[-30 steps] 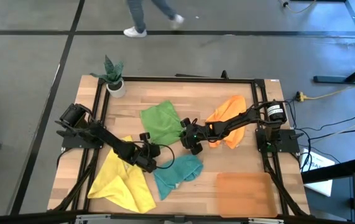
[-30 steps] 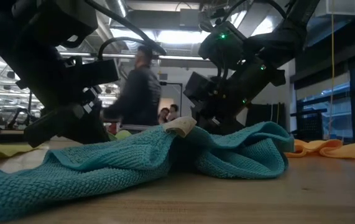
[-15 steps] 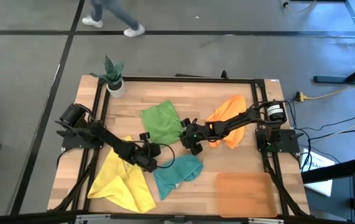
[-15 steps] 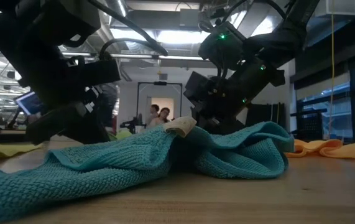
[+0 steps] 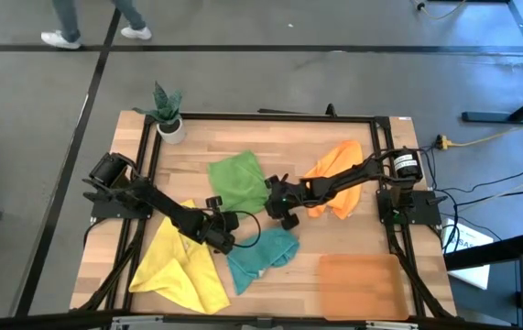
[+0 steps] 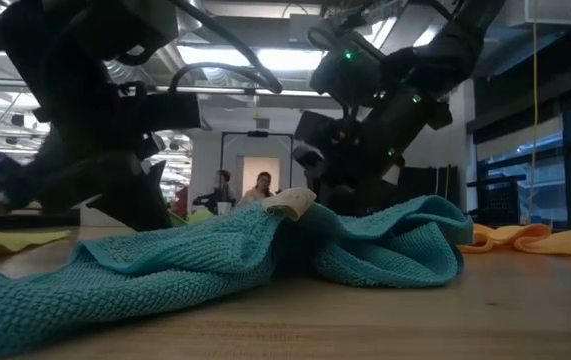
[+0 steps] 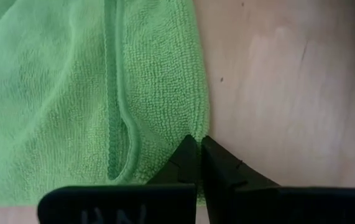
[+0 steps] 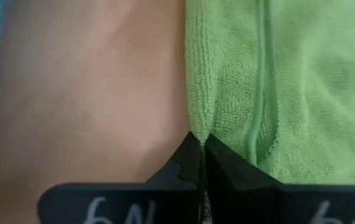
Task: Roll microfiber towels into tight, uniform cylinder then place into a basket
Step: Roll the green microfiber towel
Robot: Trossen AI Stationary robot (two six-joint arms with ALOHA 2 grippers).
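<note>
Both my claws clenched on the green towel (image 5: 237, 181): left gripper (image 7: 199, 155) pinching its near edge, right gripper (image 8: 202, 149) pinching the same edge at its right end.

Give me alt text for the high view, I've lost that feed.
Both arms reach to the table's middle, the left tool and right tool both shut on the near edge of the green towel. Orange towel, yellow towel and teal towel lie crumpled around; the basket sits empty at front right.
</note>
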